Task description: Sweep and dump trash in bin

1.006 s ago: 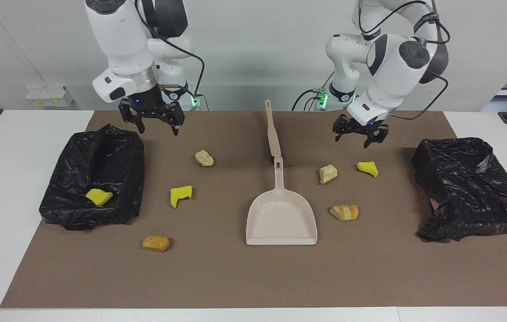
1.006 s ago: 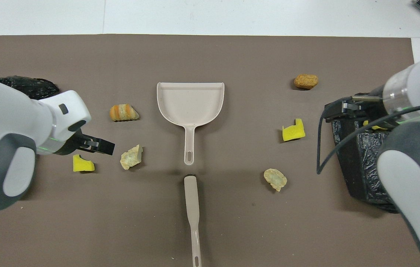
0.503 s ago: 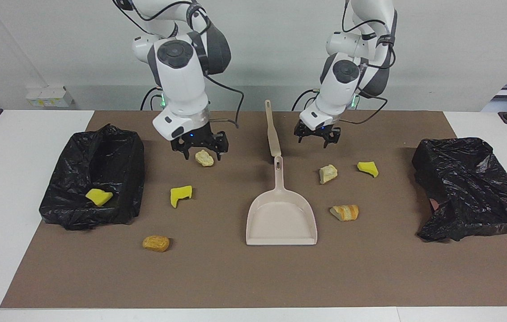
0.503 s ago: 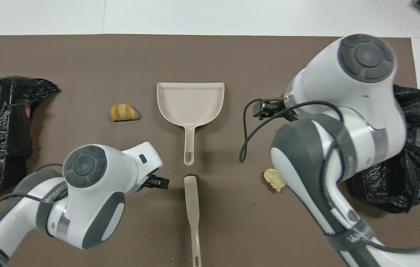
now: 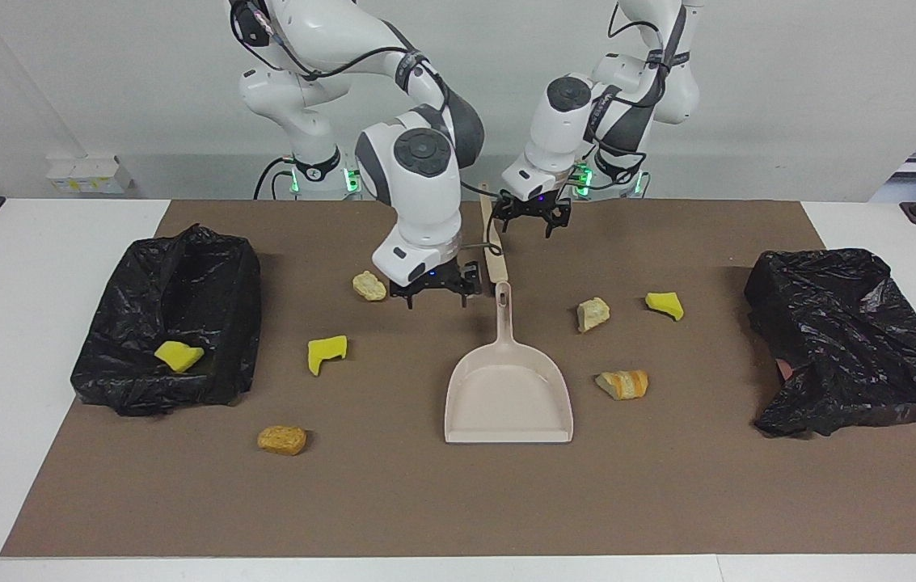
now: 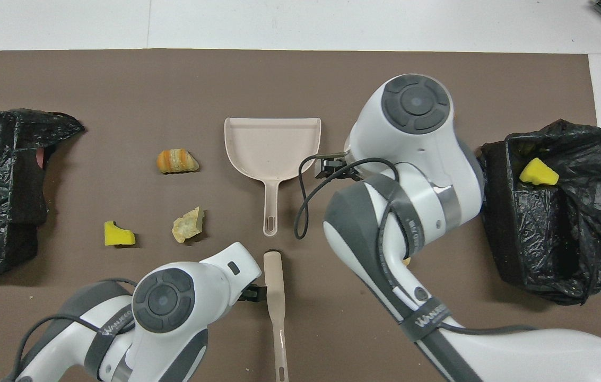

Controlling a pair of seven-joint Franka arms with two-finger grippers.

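Honestly, both my end effectors — left end effector over the brush, right end effector beside the dustpan handle — look open and empty. Crowding there, I think they could clash or knock the handles askew.

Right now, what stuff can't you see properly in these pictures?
- Overhead view: the right arm covers the yellow sponge chunk and brown lump that the facing view shows.
- Overhead view: the left pincer mostly hides under its own arm.
- Facing view: crumpled plastic hides the inside of the black bin at the left arm's end.
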